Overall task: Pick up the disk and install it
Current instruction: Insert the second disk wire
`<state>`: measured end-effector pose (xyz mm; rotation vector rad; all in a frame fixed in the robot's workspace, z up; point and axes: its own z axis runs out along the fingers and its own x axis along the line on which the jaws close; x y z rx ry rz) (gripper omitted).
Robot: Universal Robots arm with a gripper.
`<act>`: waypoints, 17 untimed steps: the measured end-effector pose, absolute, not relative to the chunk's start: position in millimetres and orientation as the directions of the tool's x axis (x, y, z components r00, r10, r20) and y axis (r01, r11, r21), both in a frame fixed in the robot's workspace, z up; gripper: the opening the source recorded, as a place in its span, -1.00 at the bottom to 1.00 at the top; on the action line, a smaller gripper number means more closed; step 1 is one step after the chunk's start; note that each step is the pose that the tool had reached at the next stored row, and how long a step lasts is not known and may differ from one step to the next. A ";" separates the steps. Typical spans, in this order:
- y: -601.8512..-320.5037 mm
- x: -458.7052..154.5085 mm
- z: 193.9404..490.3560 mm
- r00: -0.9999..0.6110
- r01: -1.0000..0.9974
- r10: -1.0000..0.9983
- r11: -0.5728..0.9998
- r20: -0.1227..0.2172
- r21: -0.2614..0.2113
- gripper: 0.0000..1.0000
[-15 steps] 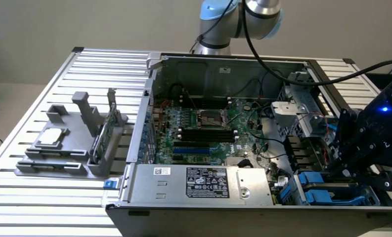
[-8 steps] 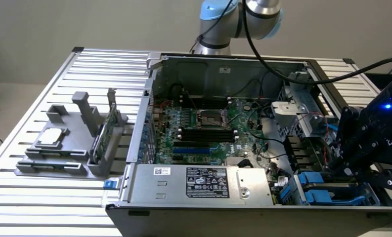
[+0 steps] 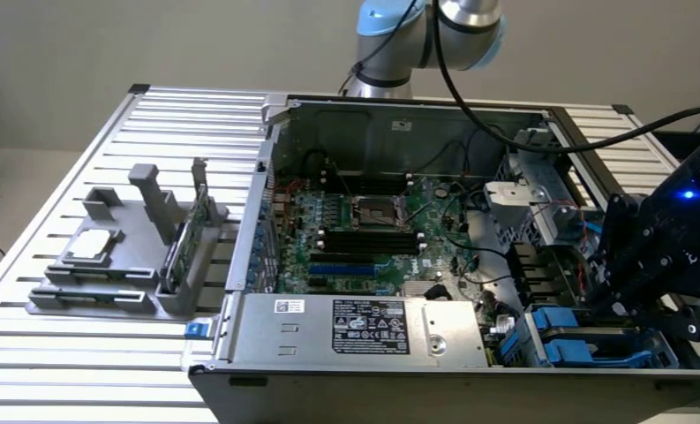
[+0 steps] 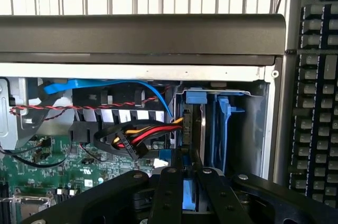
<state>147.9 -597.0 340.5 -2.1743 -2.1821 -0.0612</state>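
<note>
The disk [image 4: 202, 129] stands on edge in the drive bay at the corner of the open computer case [image 3: 444, 110]. Its silver side and blue carrier rail [image 4: 194, 98] show in the wrist view. My gripper [image 4: 189, 172] reaches down onto it, fingers [image 4: 170, 187] close together and shut on its blue-framed edge. In the exterior view my gripper [image 3: 641, 307] hangs over the bay at the case's near right corner, where blue carrier parts [image 3: 568, 340] show beneath it. The part of the disk under the fingers is hidden.
A second blue carrier [image 4: 223, 123] sits beside the disk. Red, yellow and black cables [image 4: 140, 138] hang close to the bay. A keyboard [image 4: 317, 102] lies outside the case wall. On the exterior view's left a grey fixture [image 3: 102, 291] holds a small silver drive [image 3: 94, 245] and a green card [image 3: 184, 243].
</note>
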 end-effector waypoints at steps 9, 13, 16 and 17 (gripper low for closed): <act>-596.9 148.6 340.3 -0.003 1.000 0.997 0.004 0.072 -0.015 -0.66; -596.9 148.6 340.3 -0.003 1.000 0.997 0.004 0.073 -0.015 -0.66; -596.9 148.6 340.3 -0.003 1.000 0.997 0.004 0.074 -0.015 -0.66; -596.9 148.6 340.3 -0.003 1.000 0.997 0.004 0.074 -0.016 -0.66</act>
